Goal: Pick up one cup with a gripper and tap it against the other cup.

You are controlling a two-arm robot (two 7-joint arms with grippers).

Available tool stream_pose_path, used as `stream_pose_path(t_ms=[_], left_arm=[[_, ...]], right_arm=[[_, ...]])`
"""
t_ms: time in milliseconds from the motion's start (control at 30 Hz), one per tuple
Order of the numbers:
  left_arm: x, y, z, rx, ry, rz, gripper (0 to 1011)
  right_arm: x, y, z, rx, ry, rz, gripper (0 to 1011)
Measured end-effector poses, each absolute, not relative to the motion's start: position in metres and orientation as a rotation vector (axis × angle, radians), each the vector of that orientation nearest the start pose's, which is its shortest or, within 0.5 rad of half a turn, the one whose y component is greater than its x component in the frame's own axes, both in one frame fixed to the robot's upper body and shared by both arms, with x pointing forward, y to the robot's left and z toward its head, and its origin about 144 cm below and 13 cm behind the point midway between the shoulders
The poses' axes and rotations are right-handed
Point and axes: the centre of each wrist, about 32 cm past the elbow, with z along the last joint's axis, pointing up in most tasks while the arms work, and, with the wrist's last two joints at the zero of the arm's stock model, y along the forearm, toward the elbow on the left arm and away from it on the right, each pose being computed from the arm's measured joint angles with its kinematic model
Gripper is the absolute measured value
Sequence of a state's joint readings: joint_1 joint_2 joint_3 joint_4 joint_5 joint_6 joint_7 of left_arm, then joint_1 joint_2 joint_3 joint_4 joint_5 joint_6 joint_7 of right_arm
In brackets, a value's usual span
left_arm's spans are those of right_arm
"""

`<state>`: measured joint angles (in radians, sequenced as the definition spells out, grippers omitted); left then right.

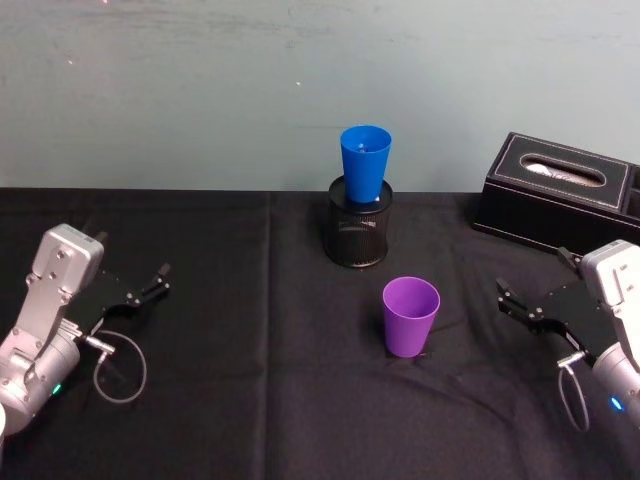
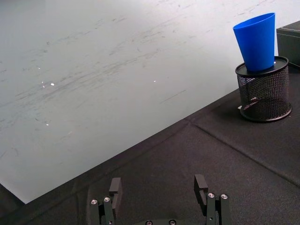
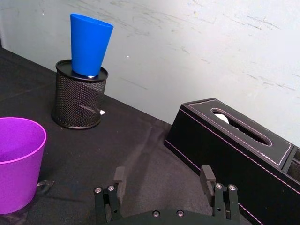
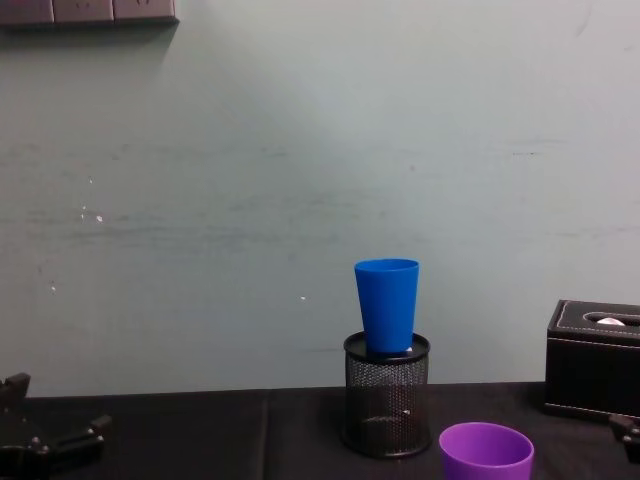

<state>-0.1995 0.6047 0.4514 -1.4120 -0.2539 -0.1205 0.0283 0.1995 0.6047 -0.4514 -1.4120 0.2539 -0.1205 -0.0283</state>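
Though the left gripper [image 1: 150,284] and right gripper [image 1: 507,300] both hold fingers apart, the upright purple cup [image 1: 411,315] stands nearer the right

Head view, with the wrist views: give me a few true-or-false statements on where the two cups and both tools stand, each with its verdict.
1. The blue cup stands on the upturned black mesh pen holder. True.
2. The right tool holds the purple cup. False: the cup stands upright on the black tablecloth, apart from the open tool.
3. The left tool is open and empty. True.
4. The two cups touch. False: the purple cup stands apart from the blue one, nearer the robot than the holder.
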Motion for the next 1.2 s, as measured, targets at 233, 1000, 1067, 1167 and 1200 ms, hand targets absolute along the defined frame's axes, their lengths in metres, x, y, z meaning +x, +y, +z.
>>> stream_pose_path(t_ms=[233, 1000, 1067, 1167, 1200], left_arm=[[0.4886, 0.3097, 1.1398, 0.304, -0.285, 1.248, 1011], [0.4886, 0.3096, 1.1398, 0.304, -0.285, 1.248, 1011], [0.4886, 0.3097, 1.1398, 0.304, -0.285, 1.248, 1011], [0.4886, 0.3097, 1.1398, 0.304, -0.285, 1.248, 1011], [0.4886, 0.3097, 1.1398, 0.304, -0.285, 1.248, 1012]], right_arm=[[0.4886, -0.3097, 1.1398, -0.304, -0.285, -1.248, 1003], [0.489, -0.3107, 1.1419, -0.283, -0.279, -1.247, 1003], [0.4886, -0.3114, 1.1428, -0.264, -0.271, -1.239, 1003], [0.4876, -0.3128, 1.1438, -0.237, -0.259, -1.225, 1003], [0.4873, -0.3134, 1.1441, -0.229, -0.256, -1.22, 1003]])
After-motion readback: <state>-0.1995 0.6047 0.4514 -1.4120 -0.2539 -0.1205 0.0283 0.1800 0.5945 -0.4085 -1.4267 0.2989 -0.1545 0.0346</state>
